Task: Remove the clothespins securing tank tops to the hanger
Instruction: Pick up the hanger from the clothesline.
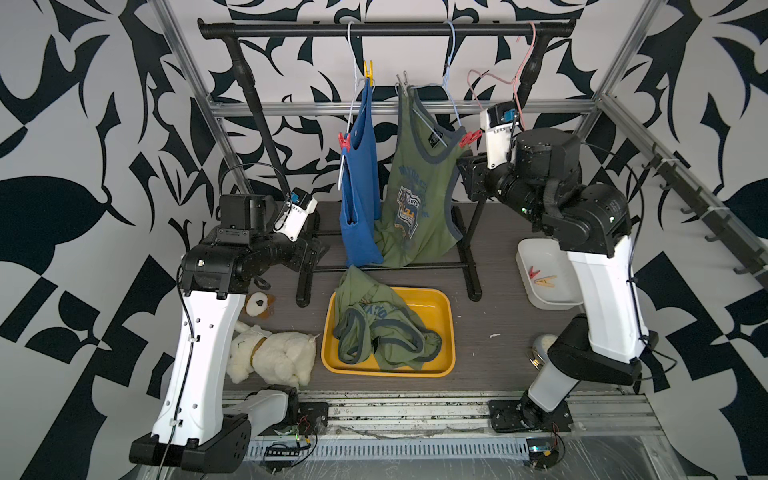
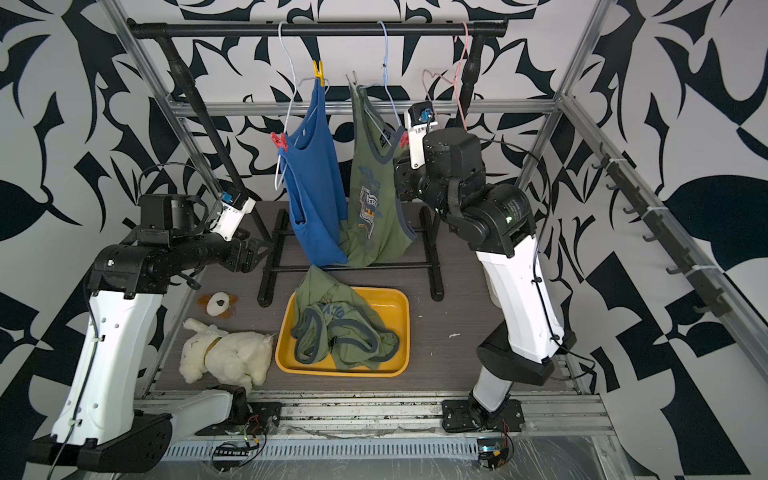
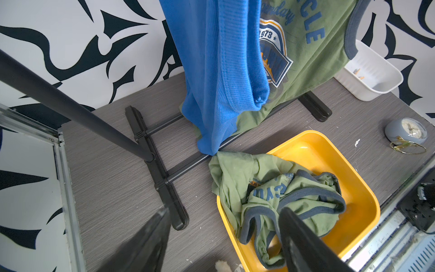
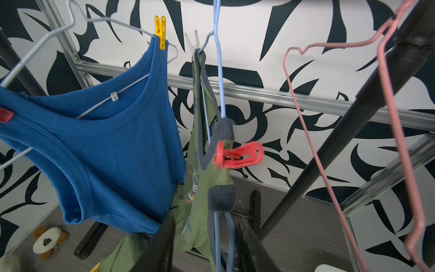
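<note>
Red clothespin (image 4: 237,155), right gripper (image 4: 204,221) raised nearby, seemingly open

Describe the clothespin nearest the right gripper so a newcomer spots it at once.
From the black rail, find the printed green tank top on the blue wire hanger. A coral-red clothespin clamps the strap nearest the right gripper; this top's other pin is grey, and the other red one holds the blue top.

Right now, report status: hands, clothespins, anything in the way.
Left hand open, empty, low by rack. Right hand open below red clothespin on green tank top. Blue hanger wire between its fingers.
</note>
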{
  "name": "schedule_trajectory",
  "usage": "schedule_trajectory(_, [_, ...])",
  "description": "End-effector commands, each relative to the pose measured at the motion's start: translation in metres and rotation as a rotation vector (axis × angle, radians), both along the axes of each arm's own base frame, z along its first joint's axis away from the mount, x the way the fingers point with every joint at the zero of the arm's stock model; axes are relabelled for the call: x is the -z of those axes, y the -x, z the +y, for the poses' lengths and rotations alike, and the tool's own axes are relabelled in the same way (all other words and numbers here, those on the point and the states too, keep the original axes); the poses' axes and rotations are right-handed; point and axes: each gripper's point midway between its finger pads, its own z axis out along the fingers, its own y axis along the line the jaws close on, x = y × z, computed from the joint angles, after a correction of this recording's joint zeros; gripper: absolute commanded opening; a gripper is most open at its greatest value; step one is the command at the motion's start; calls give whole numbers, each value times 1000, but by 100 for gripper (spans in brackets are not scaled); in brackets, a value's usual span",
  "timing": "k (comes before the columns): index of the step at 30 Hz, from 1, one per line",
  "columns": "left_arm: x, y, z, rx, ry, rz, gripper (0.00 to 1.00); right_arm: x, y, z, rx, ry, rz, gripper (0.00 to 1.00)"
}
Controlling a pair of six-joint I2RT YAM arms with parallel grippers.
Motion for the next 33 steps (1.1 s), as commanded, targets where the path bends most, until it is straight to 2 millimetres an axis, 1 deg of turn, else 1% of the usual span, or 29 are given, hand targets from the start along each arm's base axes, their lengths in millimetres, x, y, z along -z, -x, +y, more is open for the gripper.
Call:
schedule_trajectory(1, [5,8,-3,21,5,18,77,2,-1,0,5,-19,16,43])
schedule_trajectory(8, [6,8,-3,24,6,20,77,12,-10,3,1,-11,43,42])
schedule_trajectory(15, [9,7,-3,24,3,28,78,20,-22,-1,12,-13,65,36])
schedule_trajectory(19, [9,7,-3,25,2,28,77,25,-29,-3,17,-15,81,29])
schedule_trajectory(24, [9,6,-3,26,0,28,78,30,-36,-6,26,-14,93,26])
schedule_trajectory(31, [10,5,-3,24,-2,30,78,36,-43,-8,19,-10,113,25])
schedule_trajectory(33, [10,5,-3,24,-2,31,78,38,-43,-7,12,-8,122,27])
